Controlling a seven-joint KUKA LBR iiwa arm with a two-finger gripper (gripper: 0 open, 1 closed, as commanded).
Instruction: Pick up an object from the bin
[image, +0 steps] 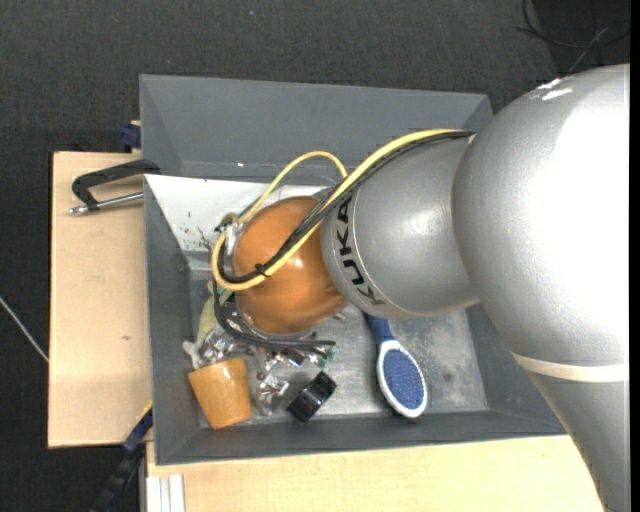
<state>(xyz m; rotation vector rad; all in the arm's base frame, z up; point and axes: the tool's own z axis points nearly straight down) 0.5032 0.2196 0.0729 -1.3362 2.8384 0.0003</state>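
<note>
Nearest, along the front wall of the grey metal bin (350, 440), three things lie in a row. At the left is a tan-orange block (222, 393), matte, with rounded corners and a lighter top face, tilted a little. Just right of it is a small black piece (310, 395), angular and glossy; what it is cannot be made out. Well apart to the right lies a brush (402, 380) with an oval white rim around a blue, finely dotted pad. Its blue handle runs up under the arm and is cut off there.

Between the block and the black piece are the shiny metal parts of the gripper (268, 366), down on the bin's floor and touching or nearly touching both. Which of the two it is set upon cannot be told. Whether it is spread or closed cannot be told either, since wires and glinting metal tangle there.

Above it, the smooth, rounded orange cover (285, 265) hides the bin's middle. A yellow cable (300, 165) loops around it. The broad silver arm (480, 230) covers the right half. A pale yellowish thing (206, 318) peeks out at the cover's left edge, mostly hidden.

Farther back, a white speckled sheet (185, 205) lies against the left rear corner.
</note>
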